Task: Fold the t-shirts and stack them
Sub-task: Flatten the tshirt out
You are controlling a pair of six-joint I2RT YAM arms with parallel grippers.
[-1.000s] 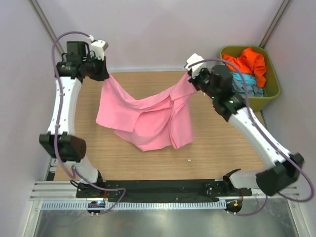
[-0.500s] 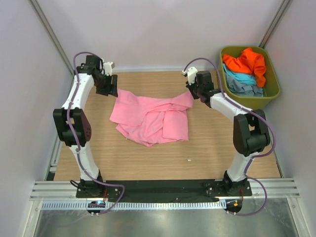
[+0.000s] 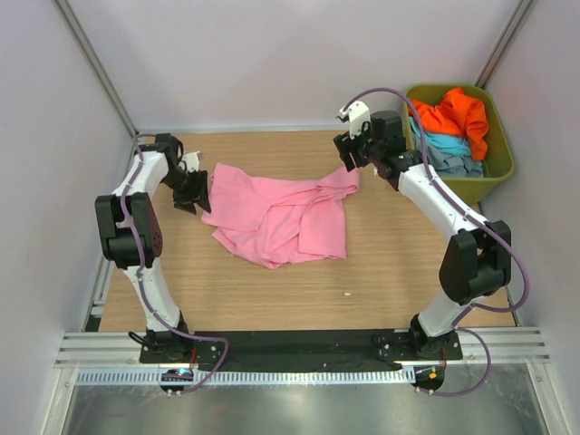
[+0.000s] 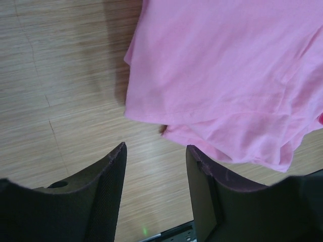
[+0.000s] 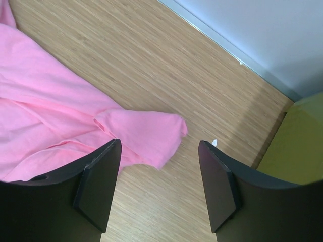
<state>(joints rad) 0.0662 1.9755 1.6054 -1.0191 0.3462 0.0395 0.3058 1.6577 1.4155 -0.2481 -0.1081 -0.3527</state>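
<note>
A pink t-shirt [image 3: 276, 213] lies crumpled on the wooden table, spread from left to right at the back half. My left gripper [image 3: 192, 186] hangs just off its left edge, open and empty; in the left wrist view the pink t-shirt [image 4: 227, 75] lies beyond the gripper [image 4: 156, 151]. My right gripper [image 3: 349, 154] is open above the shirt's right corner, with the pink corner [image 5: 146, 133] lying between its fingers on the table, not gripped. Orange [image 3: 453, 113], light blue [image 3: 444, 143] and grey-blue [image 3: 458, 165] t-shirts sit in the tub.
The olive-green tub [image 3: 503, 172] stands at the back right corner, its wall [image 5: 303, 146] close beside my right gripper. A small white scrap [image 5: 214, 142] lies on the wood near the tub. Walls close in at the left, back and right.
Both grippers held the pink shirt stretched in the air, lowered it onto the table, then opened and let go. The left gripper has moved lower; the right has risen slightly.
</note>
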